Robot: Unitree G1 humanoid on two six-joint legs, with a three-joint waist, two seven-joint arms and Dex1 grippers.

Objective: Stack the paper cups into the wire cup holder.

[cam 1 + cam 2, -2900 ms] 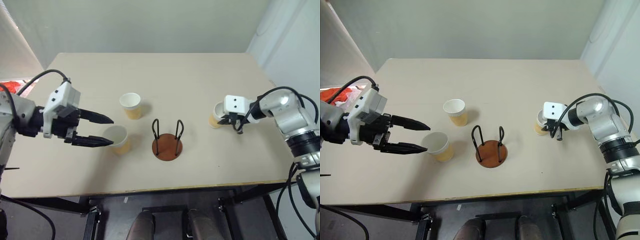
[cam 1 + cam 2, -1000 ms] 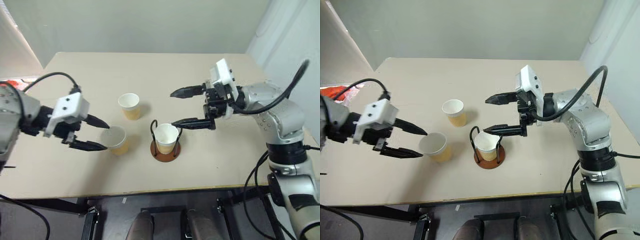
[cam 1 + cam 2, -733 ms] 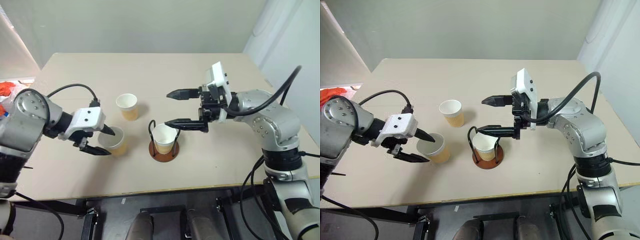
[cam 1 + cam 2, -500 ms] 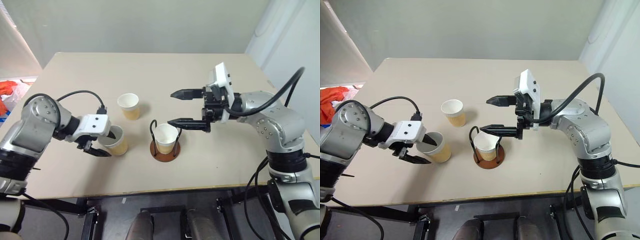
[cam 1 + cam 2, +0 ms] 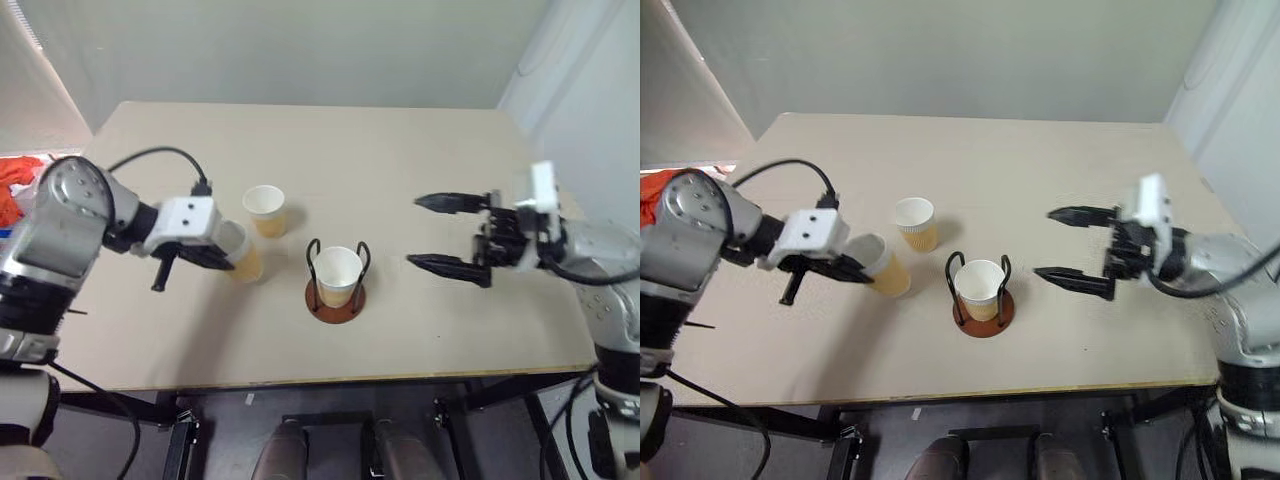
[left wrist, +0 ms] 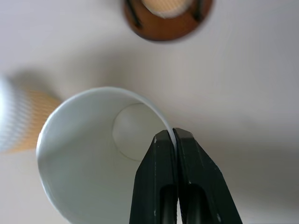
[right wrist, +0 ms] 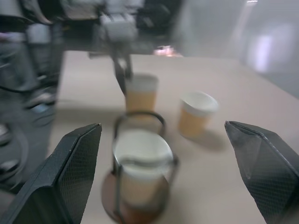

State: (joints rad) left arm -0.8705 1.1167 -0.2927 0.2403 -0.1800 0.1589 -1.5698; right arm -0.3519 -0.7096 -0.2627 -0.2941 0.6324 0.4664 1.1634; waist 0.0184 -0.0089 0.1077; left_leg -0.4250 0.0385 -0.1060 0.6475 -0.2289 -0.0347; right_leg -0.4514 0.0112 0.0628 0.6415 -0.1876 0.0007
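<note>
Left hand (image 6: 174, 136) pinching the rim of a paper cup (image 5: 243, 255) just left of the wire cup holder (image 5: 336, 285), right hand (image 5: 430, 232) spread wide, honestly that thin rim could crumple or slip

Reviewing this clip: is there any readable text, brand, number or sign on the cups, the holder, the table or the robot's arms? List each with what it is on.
No readable text.
Paper cups: plain tan outside, white inside, no print.
Wire cup holder: bare reddish-brown base, black wire, no label.
Table: plain, unmarked.
White housings by the left gripper and right gripper: no markings visible.
</note>
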